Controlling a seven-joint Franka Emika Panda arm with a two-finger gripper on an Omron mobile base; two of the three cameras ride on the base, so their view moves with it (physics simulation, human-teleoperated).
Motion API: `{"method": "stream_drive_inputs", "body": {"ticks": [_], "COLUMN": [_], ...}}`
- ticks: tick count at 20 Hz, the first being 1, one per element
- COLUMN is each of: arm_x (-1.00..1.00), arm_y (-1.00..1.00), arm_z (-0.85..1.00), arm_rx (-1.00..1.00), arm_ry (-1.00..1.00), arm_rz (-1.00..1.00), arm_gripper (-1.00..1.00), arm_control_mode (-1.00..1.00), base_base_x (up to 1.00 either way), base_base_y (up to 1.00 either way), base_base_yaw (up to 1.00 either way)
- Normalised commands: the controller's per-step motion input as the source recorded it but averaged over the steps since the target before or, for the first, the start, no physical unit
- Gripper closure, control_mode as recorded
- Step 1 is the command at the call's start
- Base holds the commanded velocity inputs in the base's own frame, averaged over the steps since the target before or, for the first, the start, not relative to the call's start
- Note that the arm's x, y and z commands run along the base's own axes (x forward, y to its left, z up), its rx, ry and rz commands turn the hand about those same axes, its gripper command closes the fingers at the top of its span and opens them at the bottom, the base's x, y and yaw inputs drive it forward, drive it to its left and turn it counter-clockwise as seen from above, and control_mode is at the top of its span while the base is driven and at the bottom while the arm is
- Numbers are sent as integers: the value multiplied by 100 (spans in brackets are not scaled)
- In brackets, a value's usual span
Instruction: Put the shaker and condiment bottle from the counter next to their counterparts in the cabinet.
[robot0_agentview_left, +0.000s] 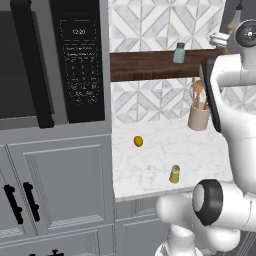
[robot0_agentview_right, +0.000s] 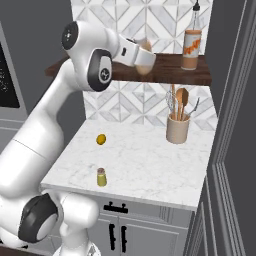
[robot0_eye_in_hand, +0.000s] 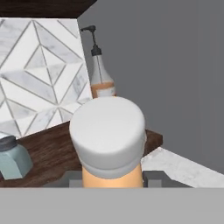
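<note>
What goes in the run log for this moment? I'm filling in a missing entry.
gripper: shut on condiment bottle, raised at cabinet | shaker: upright on counter | tall bottle, blue-grey shaker: on cabinet

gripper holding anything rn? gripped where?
Yes: the condiment bottle, held in the gripper by its pale-orange body below the cap, up at the cabinet.

Both base views look forward and down over the bench (robot0_agentview_left: 150, 170) from behind the arm, one from each side, and share the shelf (robot0_agentview_right: 170, 67). The hand view sits very near the condiment bottle (robot0_eye_in_hand: 109, 140), facing the shelf.
</note>
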Motion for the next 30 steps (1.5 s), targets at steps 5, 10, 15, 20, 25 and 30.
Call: {"method": "stream_drive_inputs", "body": {"ticks": [5, 10, 15, 20, 25, 30], "arm_x": [11, 14, 18, 3, 9, 20], "arm_y": [23, 3, 0, -1, -5, -2], "arm_z": [4, 0, 0, 0, 0, 0], "arm_rx": [-6, -1, 0, 0, 0, 0], "arm_ry": [7, 0, 0, 0, -2, 0], "arm_rz": [0, 1, 0, 2, 1, 0], "arm_gripper": [100, 100, 100, 100, 100, 100], "arm_control_mode": [-100, -100, -100, -100, -100, -100], "base_base_x": [0, 0, 0, 0, 0, 0], "base_base_y": [0, 0, 0, 0, 0, 0], "base_base_yaw": [0, 0, 0, 0, 0, 0]}}
